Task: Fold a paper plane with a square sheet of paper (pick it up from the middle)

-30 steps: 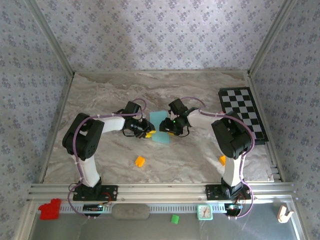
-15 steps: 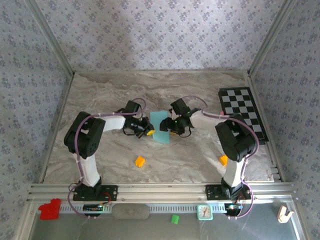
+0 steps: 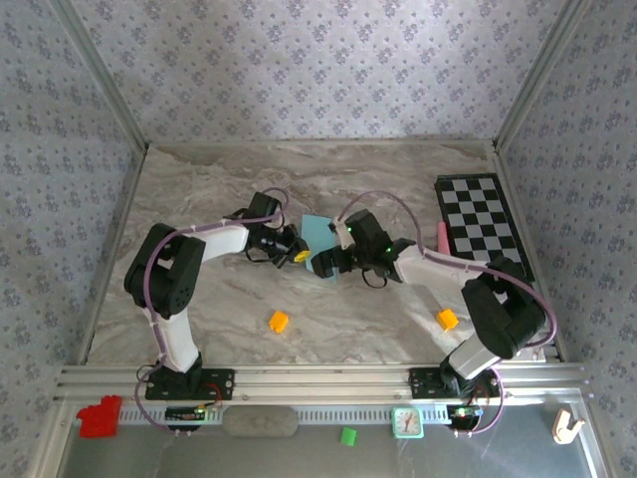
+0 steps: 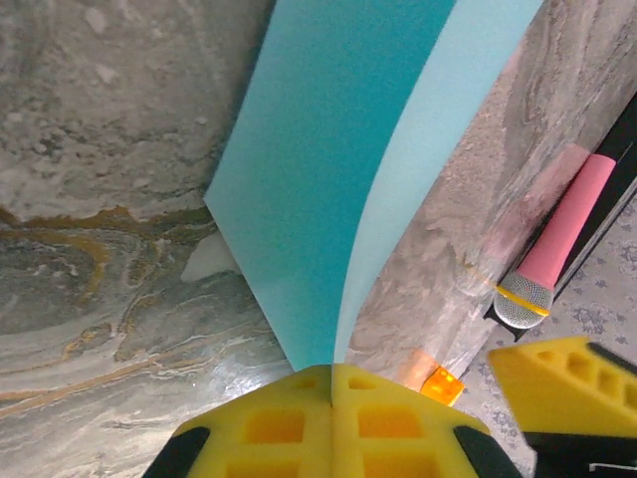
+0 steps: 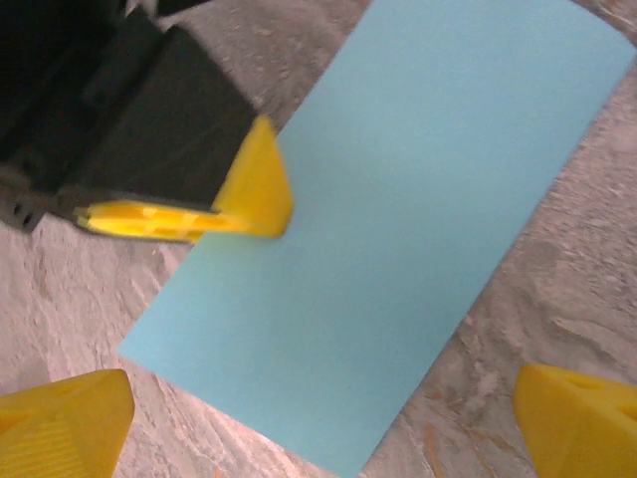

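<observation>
The teal-blue square sheet of paper (image 4: 328,179) is bent over into a long folded strip with one layer standing up from the table. My left gripper (image 4: 331,376) is shut on its near edge, yellow pads pressed together over the fold. From above the paper (image 3: 317,237) sits mid-table, between my left gripper (image 3: 298,255) and my right gripper (image 3: 324,265). In the right wrist view the paper (image 5: 398,229) lies broad and flat. My right gripper (image 5: 318,438) is open above its lower corner, fingertips (image 5: 62,420) wide apart and touching nothing.
Two orange cubes (image 3: 279,321) (image 3: 447,319) lie on the marble table nearer the arm bases. A checkered board (image 3: 483,224) lies at the right edge, with a pink microphone (image 4: 562,244) beside it. On the front rail are a red object (image 3: 98,416), a green cube (image 3: 348,435) and a small clock (image 3: 407,422).
My right arm has swung its elbow out to the right and its gripper has opened and risen over the paper. The left gripper and the paper have shifted slightly away from the bases.
</observation>
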